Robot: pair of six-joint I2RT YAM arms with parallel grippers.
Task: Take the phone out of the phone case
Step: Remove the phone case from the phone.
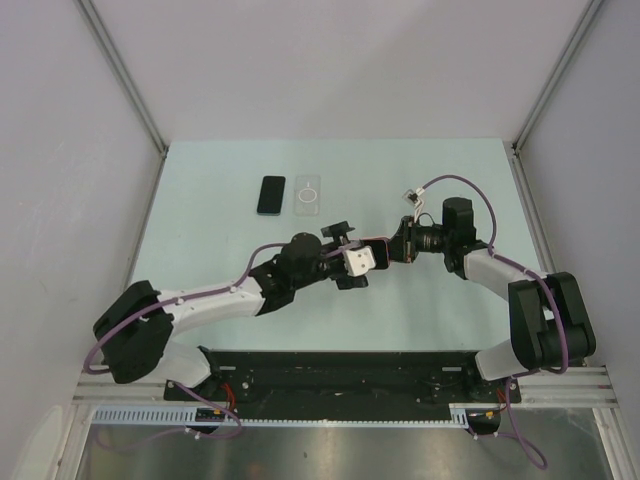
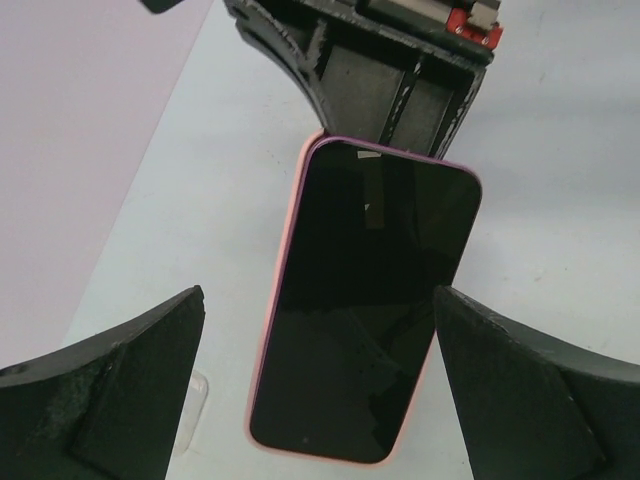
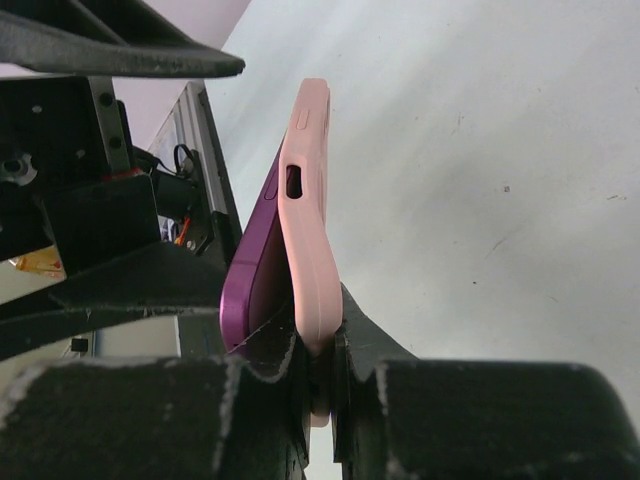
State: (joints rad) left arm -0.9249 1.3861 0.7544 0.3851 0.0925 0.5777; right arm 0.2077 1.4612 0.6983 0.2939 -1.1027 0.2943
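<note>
The phone has a black screen and a purple body, and it sits in a pink phone case held up above the table. My right gripper is shut on the case's end edge. There the purple corner of the phone stands apart from the pink case. My left gripper is open, one finger on each long side of the phone, and the fingers do not touch it. In the top view both grippers meet mid-table, left gripper facing right gripper.
A second black phone and a clear case lie side by side on the pale green table, behind the left arm. Grey walls close the left, right and back sides.
</note>
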